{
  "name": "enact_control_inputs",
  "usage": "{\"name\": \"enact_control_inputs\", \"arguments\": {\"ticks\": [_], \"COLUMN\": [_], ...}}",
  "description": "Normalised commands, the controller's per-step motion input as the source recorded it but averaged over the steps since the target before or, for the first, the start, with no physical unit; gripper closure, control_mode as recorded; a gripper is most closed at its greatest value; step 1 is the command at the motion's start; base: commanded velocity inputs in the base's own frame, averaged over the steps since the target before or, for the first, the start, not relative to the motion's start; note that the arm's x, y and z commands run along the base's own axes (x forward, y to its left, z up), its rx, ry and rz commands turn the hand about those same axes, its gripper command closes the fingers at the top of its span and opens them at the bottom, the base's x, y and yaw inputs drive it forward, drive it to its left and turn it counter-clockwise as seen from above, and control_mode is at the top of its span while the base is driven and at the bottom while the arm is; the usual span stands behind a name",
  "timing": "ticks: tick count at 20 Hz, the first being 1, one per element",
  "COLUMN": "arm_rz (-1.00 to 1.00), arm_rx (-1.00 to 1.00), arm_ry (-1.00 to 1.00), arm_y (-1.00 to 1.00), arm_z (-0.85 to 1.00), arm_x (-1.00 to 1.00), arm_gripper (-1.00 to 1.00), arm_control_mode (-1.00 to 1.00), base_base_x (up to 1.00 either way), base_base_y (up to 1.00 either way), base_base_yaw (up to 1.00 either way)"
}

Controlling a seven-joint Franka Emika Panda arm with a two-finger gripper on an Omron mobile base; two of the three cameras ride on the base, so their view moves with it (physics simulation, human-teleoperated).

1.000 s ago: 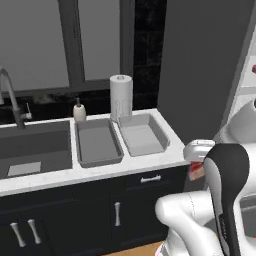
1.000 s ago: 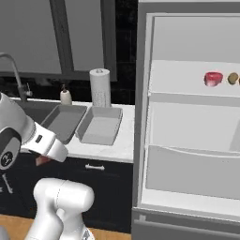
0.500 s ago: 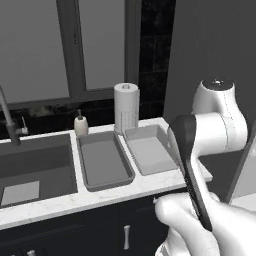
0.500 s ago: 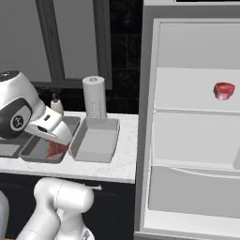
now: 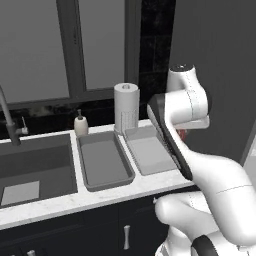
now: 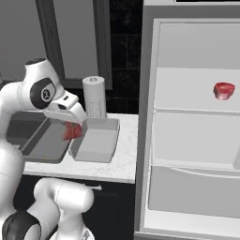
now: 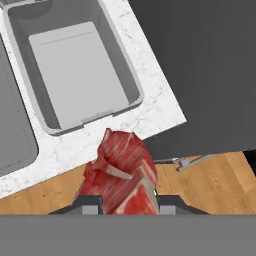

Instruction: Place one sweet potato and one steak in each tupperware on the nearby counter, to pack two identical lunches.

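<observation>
My gripper is shut on a red marbled steak. In the right base view the gripper holds the steak in the air above the counter. From the hand view it hangs over the counter's front edge, just short of the right tupperware. The left tupperware and the right tupperware lie side by side with bare floors. A second steak rests on a fridge shelf. The sweet potato is out of view.
A paper towel roll stands behind the trays, with a soap bottle beside it. The dark sink and its faucet are to the left. The open fridge stands at the right of the counter.
The whole picture has shifted, so the base has moved closer to the counter. The arm has swung up and over toward the trays, carrying the steak.
</observation>
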Motion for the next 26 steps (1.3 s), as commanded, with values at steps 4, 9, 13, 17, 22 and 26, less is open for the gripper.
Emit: {"name": "enact_control_inputs", "arguments": {"ticks": [4, 9, 13, 17, 22, 26], "arm_rz": [0.01, 0.08, 0.03, 0.0, 0.0, 0.0], "arm_rx": [0.22, 0.15, -0.02, -0.05, -0.02, -0.01], "arm_ry": [-0.1, -0.09, 0.01, 0.06, 0.0, 0.0], "arm_y": [-0.01, 0.01, 0.0, 0.0, 0.0, 0.04], "arm_z": [-0.45, -0.82, -0.45, -0.28, -0.4, -0.57], "arm_x": [0.92, 0.67, 0.69, 0.98, 0.88, 0.16], "arm_gripper": [1.0, 1.0, 1.0, 1.0, 1.0, 1.0], "arm_control_mode": [-1.0, -1.0, -1.0, -1.0, -1.0, -1.0], "base_base_x": [0.0, 0.0, 0.0, 0.0, 0.0, 0.0], "base_base_y": [0.0, 0.0, 0.0, 0.0, 0.0, 0.0], "base_base_yaw": [0.0, 0.0, 0.0, 0.0, 0.0, 0.0]}}
